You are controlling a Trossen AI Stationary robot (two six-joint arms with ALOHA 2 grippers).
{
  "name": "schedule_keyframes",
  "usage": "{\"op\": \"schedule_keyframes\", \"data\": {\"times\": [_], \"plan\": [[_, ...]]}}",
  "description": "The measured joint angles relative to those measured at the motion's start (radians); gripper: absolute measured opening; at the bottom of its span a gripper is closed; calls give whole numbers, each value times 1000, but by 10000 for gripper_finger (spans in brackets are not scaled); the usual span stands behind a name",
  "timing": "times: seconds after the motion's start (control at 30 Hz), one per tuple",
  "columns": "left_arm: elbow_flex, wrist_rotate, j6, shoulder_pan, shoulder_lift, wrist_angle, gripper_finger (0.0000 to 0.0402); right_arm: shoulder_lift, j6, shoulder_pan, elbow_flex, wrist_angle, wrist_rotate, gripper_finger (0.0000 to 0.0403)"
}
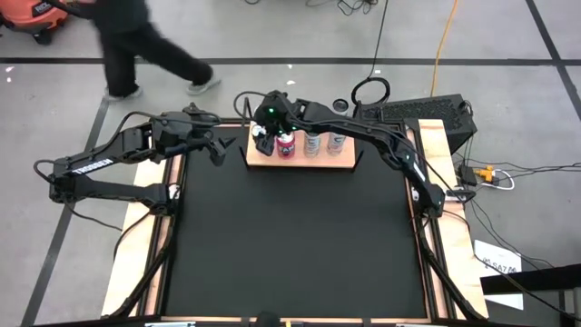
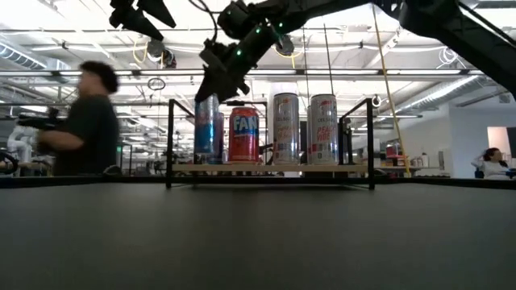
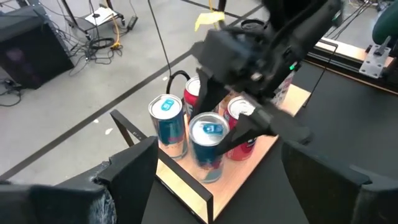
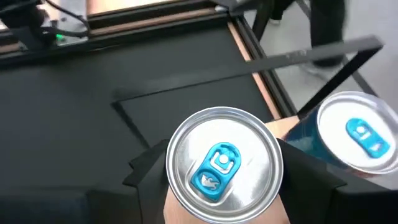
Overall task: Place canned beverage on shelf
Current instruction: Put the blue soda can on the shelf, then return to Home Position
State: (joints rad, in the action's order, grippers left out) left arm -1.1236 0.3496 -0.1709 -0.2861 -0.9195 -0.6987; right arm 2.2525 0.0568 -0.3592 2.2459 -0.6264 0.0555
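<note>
Tall blue-and-silver beverage can with blue pull tab [image 4: 222,163] stands upright at the left end of the small light-wood shelf with black uprights [image 2: 274,168], label unreadable. Right gripper [image 2: 216,76] sits over its top, fingers straddling it. Beside it: red "FAN" can [image 2: 245,134]. Left gripper [image 1: 216,148] open, just left of shelf.

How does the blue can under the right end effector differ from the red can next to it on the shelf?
The blue can is taller and slimmer; the red can is shorter and wider. The right end effector sits over the blue can with its fingers on either side of it; the red can stands free. The blue can is at the row's end, the red one inside it. Both stand upright on the shelf.
</note>
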Motion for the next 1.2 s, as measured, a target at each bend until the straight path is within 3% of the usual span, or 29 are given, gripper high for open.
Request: {"op": "schedule_keyframes", "data": {"times": [0.6,1.0,1.2], "plan": [[1,8,-6,-1,6,-23,334,32,-43,-14,-1,-12,28,244],[1,23,-8,-1,6,-24,334,17,-72,-14,-1,30,28,297],[1,52,2,-1,6,-32,334,-14,-75,-14,-1,30,28,303]]}}
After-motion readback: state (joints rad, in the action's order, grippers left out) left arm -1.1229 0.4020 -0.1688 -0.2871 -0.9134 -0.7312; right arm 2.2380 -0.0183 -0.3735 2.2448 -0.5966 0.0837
